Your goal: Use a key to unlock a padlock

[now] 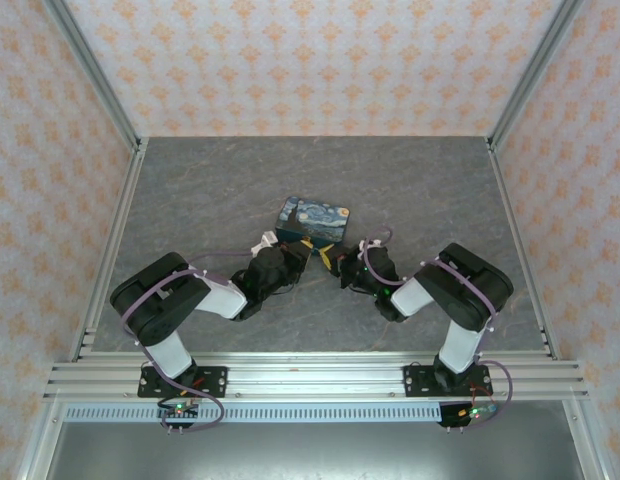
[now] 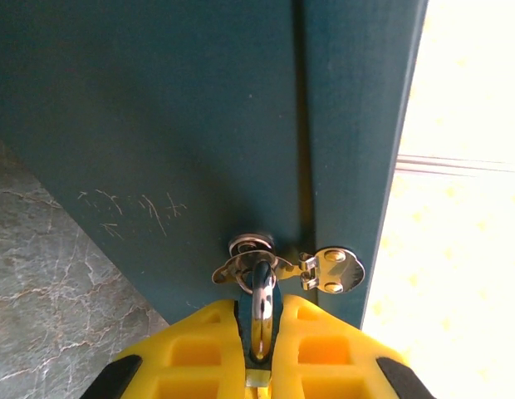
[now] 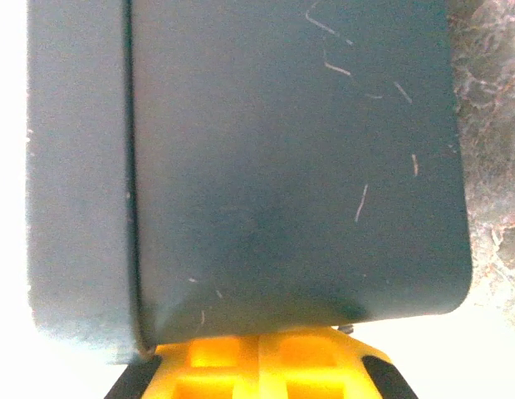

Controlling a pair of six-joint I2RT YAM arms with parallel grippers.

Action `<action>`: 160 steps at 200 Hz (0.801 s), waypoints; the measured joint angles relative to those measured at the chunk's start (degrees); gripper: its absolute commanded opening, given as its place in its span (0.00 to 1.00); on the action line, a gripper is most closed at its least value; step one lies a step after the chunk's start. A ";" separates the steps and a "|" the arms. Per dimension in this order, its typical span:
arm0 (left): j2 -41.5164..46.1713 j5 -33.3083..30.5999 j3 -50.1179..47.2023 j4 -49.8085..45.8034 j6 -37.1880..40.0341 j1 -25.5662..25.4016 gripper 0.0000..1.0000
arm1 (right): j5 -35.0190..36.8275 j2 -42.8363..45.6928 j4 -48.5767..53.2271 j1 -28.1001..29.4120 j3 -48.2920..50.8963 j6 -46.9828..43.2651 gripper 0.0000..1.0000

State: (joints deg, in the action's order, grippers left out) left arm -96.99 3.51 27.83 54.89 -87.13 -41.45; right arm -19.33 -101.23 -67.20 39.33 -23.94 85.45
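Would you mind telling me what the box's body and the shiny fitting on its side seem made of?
The box body looks matte and dark teal, perhaps coated plastic or card: fine pale scratches mark its flat face. The fitting looks like polished metal: silvery, with bright glints.

the box (image 2: 158, 125) has a matt dark teal side, smooth with fine pale scratches. its clasp (image 2: 328, 268) is shiny metal, as is the padlock's loop. the left pincer (image 2: 257, 332) is glossy yellow plastic. the desk (image 2: 50, 316), lower left, looks like matt grey veined stone.
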 measured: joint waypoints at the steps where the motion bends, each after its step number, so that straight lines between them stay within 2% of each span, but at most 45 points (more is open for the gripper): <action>1: -0.02 -0.04 0.02 -0.02 0.02 0.02 0.00 | 0.00 0.00 0.04 0.00 -0.04 0.00 0.00; 37: -0.02 -1.42 0.66 -0.20 0.15 0.00 0.00 | -0.15 0.04 2.64 -0.52 -2.14 -1.09 0.00; 107: 0.11 0.50 0.85 -0.46 0.68 -0.85 0.00 | -3.28 0.04 3.80 -3.87 -2.43 -2.75 0.00; 160: 0.20 0.50 1.07 -0.94 1.25 -0.85 0.00 | -4.07 0.04 3.98 -4.13 -2.56 -2.82 0.00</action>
State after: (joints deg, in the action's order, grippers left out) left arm -96.79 4.01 28.91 53.95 -85.89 -42.30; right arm -23.40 -101.19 -63.22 35.20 -26.50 82.63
